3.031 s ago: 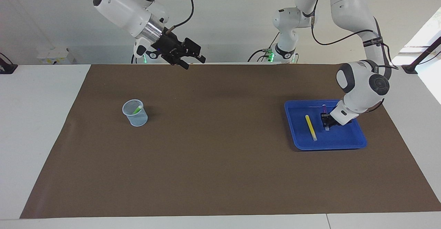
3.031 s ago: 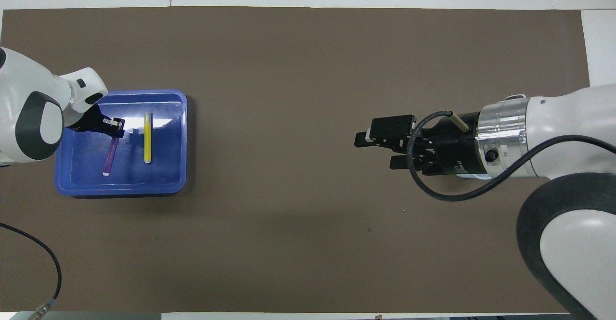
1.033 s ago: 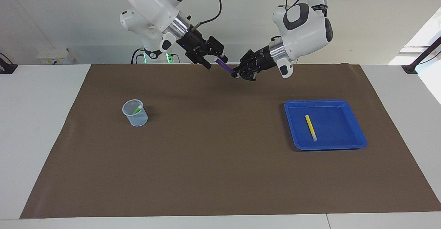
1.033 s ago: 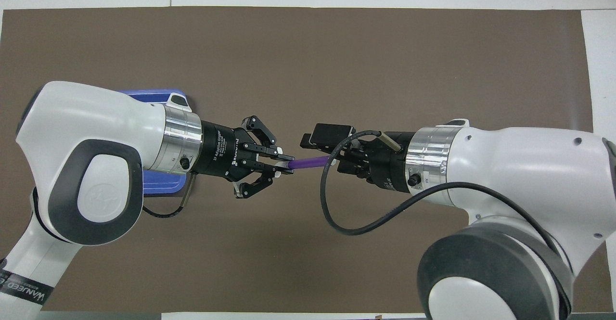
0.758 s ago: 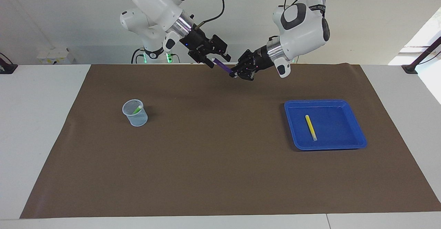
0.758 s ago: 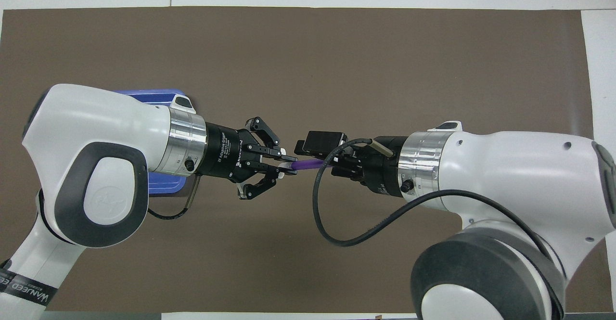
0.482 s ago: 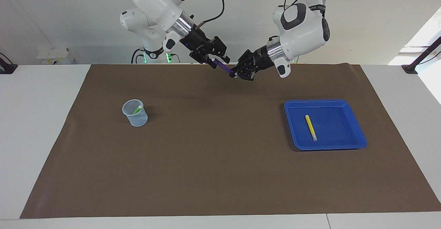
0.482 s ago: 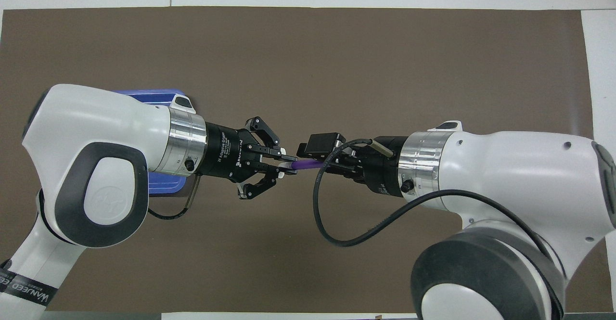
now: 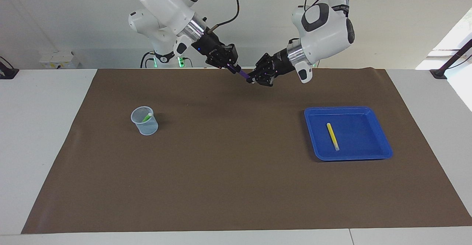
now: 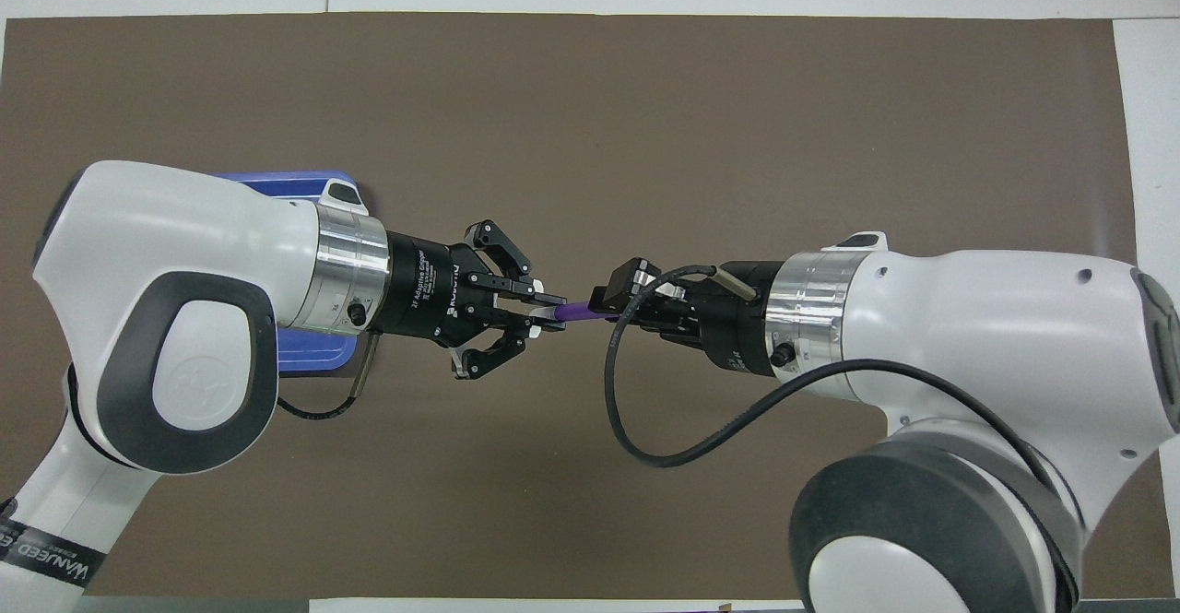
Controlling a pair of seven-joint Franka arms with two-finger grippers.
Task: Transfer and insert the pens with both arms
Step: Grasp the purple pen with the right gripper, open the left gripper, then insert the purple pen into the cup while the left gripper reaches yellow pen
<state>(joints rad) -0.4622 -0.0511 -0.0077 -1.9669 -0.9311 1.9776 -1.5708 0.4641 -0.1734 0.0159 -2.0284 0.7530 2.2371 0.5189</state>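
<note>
From across the worktop, I see my two arms meeting in the air above the middle of the edge of the brown mat (image 9: 236, 186) that lies by my bases. My left fingers (image 9: 252, 79) are clamped on one end of the purple pen (image 9: 242, 74), and my right fingers (image 9: 232, 67) are closed on its other end, so the pen slants between them, held by both. This view alone shows the rest: the green pen (image 9: 146, 117) stands tilted inside the clear cup (image 9: 144, 121) toward the right arm's end of the mat, and the yellow pen (image 9: 332, 136) lies flat in the blue tray (image 9: 379, 147) toward the left arm's end.

From overhead, my arms fill the picture. My left fingers (image 10: 546, 312) pinch the pale cap end of the purple pen (image 10: 581, 311), their outer links splayed to the sides; my right fingers (image 10: 610, 303) grip the purple barrel. Here only a corner and a strip of the blue tray (image 10: 318, 183) peek out from under my left arm, and the cup and the other two pens are covered.
</note>
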